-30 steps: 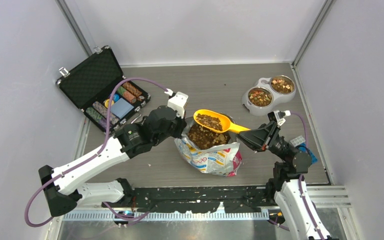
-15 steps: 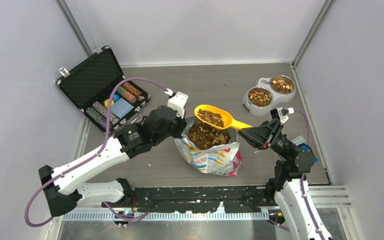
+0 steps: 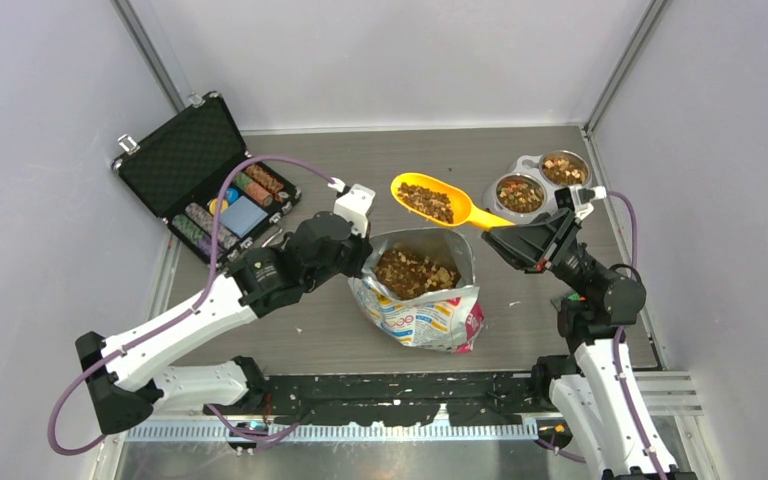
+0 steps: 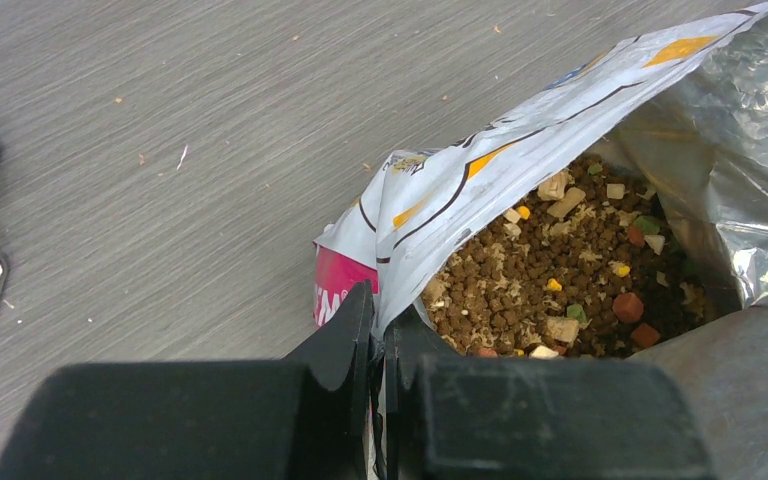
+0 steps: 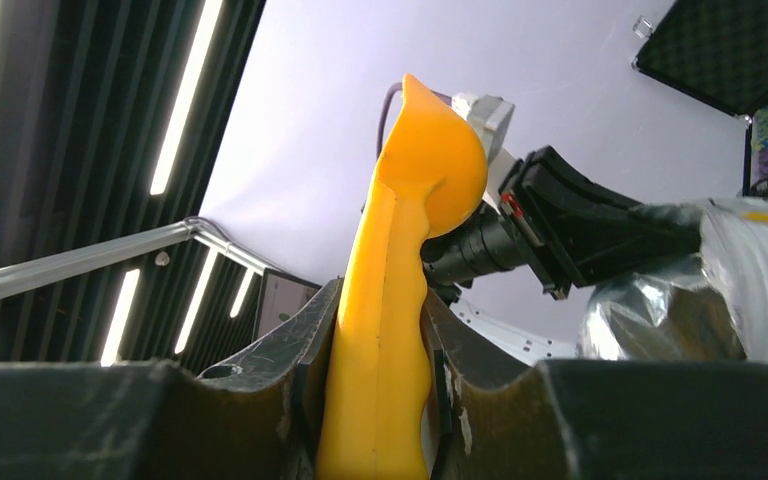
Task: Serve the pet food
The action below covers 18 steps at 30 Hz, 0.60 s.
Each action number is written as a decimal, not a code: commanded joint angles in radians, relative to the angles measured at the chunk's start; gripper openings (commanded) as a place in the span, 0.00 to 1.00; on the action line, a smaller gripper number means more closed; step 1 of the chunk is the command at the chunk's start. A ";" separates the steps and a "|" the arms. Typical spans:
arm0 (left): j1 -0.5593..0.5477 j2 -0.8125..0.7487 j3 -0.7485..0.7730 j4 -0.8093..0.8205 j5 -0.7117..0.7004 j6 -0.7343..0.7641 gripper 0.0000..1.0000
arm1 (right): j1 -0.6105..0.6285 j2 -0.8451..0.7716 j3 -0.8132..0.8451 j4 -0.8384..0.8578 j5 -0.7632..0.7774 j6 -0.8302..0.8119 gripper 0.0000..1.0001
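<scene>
**Top view.** The right gripper [image 3: 508,232] is clamped on the handle of a yellow scoop [image 3: 463,211] held above the table. The scoop is loaded with pet food [image 3: 425,200], and its bowl lies at 12 o'clock of the open foil bag [image 3: 422,315], clear of it. The bag holds more kibble, brown with tan, red and green bits. The left gripper [image 4: 378,325] pinches the bag's rim at its 9 o'clock edge. A twin dish [image 3: 530,162] at 2 o'clock holds kibble in both wells. An open case [image 3: 175,150] at 10 o'clock holds poker chips [image 3: 260,185].
</scene>
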 commanded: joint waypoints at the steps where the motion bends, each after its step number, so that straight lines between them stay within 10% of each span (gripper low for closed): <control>1: 0.005 -0.064 0.038 0.085 -0.037 0.003 0.00 | -0.008 0.043 0.101 0.050 0.067 -0.015 0.05; 18: 0.005 -0.083 0.025 0.075 -0.045 -0.007 0.00 | -0.212 0.232 0.318 0.150 0.098 0.043 0.05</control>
